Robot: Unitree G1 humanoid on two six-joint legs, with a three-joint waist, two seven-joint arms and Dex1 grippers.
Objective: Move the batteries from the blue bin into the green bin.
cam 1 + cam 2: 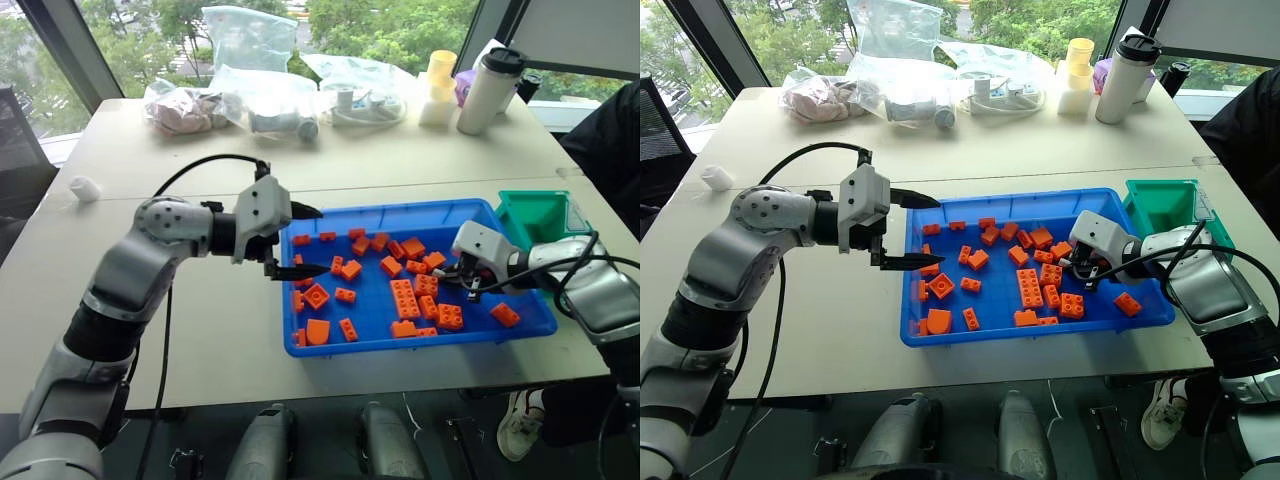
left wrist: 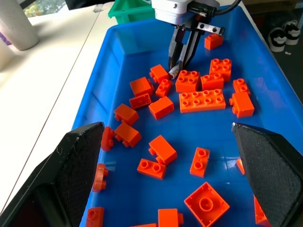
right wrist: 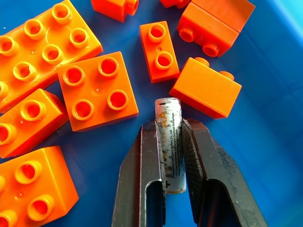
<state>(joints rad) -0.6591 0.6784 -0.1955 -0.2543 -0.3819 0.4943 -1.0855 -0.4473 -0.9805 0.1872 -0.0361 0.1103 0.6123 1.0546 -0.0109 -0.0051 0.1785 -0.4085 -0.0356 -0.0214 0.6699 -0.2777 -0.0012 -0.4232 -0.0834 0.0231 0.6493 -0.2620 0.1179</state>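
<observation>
Right gripper (image 3: 171,142): jaws closed on one battery (image 3: 169,137), low among orange bricks (image 2: 202,100), centre-right of blue bin (image 1: 372,330) | Left gripper (image 1: 302,240): jaws wide open, empty | Green bin (image 1: 535,215): upper right, no battery seen inside | Progress: transfer judged pending.

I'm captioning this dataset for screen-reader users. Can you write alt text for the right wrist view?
The right gripper is shut on a grey-white AA battery, pinned lengthwise between its two black fingers over the blue bin floor. Orange bricks lie scattered around the battery's far end.
</observation>
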